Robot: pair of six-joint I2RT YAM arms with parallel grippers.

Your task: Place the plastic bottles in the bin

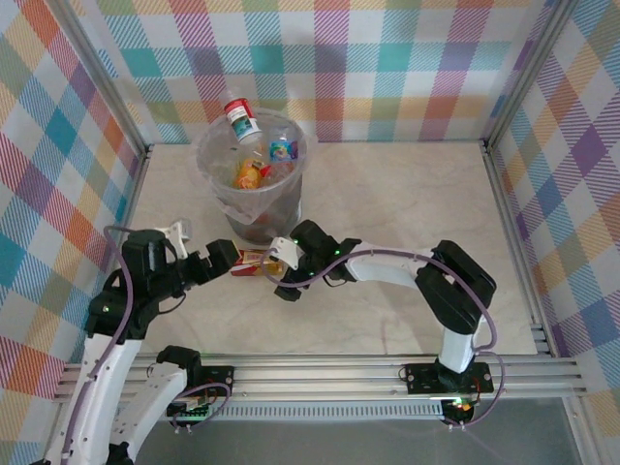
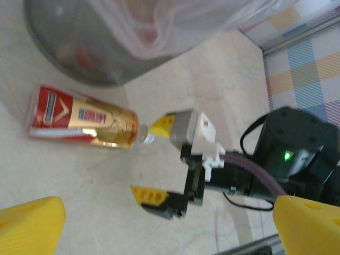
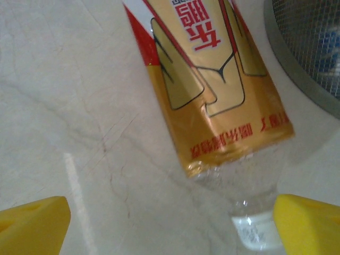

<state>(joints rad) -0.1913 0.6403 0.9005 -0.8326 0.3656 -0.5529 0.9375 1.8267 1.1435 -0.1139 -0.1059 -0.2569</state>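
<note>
We see both arms brought inward, nearly tip to tip: the left arm (image 1: 145, 269) bends at the elbow, and its left gripper (image 1: 231, 262) points right with jaws spread wide; the right arm (image 1: 426, 281) folds sharply, forearm stretched leftward, its right gripper (image 2: 155, 159) likewise wide open, yellow fingertips (image 2: 161, 123) well parted

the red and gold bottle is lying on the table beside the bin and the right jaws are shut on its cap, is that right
No: the jaws of the right gripper stand open, not shut on the cap, as the left wrist view shows. The red and gold bottle does lie on the table beside the bin.
</note>
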